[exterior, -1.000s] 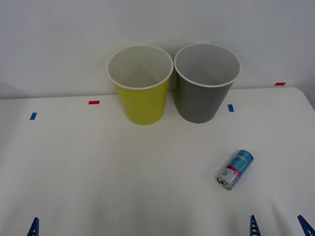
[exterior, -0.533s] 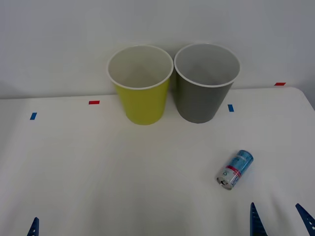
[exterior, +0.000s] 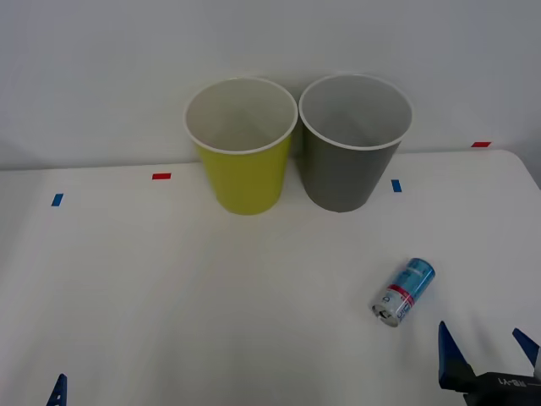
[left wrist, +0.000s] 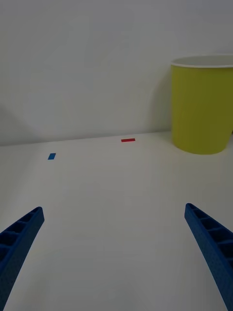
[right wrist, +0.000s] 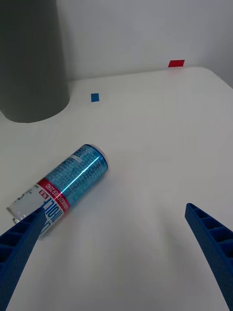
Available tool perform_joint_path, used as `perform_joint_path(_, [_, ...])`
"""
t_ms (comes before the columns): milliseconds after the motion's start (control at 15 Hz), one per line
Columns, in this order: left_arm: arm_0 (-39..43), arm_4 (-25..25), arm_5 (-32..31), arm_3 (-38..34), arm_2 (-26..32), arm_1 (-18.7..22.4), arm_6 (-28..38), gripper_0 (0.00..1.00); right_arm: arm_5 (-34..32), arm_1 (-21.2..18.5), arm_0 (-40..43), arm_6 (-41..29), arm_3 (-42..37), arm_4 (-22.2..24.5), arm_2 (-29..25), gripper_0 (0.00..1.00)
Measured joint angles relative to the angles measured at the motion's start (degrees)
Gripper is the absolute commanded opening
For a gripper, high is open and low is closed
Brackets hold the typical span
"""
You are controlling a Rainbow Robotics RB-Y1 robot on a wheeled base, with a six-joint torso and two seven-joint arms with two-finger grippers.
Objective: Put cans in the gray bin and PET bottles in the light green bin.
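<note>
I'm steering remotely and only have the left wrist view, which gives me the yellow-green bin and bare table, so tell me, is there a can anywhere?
Observer: Yes, one can lies on its side on the table's right part, in front of the gray bin.
Operator: Where is that gray bin relative to my green one?
Observer: Directly to the right of the light green bin, side by side at the far edge of the table.
Operator: Is the right gripper near the can?
Observer: The right gripper is open and close in front of the can, slightly to its right, not touching it.
Operator: And mine?
Observer: The left gripper is open over bare table at the near left.
</note>
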Motion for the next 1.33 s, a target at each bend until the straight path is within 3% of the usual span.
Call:
perform_joint_path(333, [0.00, 0.00, 0.00, 0.00, 0.00, 0.00, 0.00, 1.00, 16.40, 2.97, -5.22, -0.84, -6.41, 1.29, -2.71, 1.00])
perform_joint_path(533, [0.00, 0.00, 0.00, 0.00, 0.00, 0.00, 0.00, 1.00, 21.69, 1.51, -8.09, -3.39, -7.72, 1.85, -3.57, 1.00])
perform_joint_path(733, [0.00, 0.00, 0.00, 0.00, 0.00, 0.00, 0.00, 1.00, 28.34, -1.06, -10.32, -9.34, -9.20, 2.56, -4.34, 1.00])
perform_joint_path(1000, [0.00, 0.00, 0.00, 0.00, 0.00, 0.00, 0.00, 1.00, 44.75, -2.76, -15.69, -20.44, -13.46, 4.41, -6.04, 1.00])
perform_joint_path(1333, [0.00, 0.00, 0.00, -0.01, 0.00, 0.00, 0.00, 1.00, 57.11, -8.46, -24.16, -33.96, -14.69, 4.72, -6.47, 1.00])
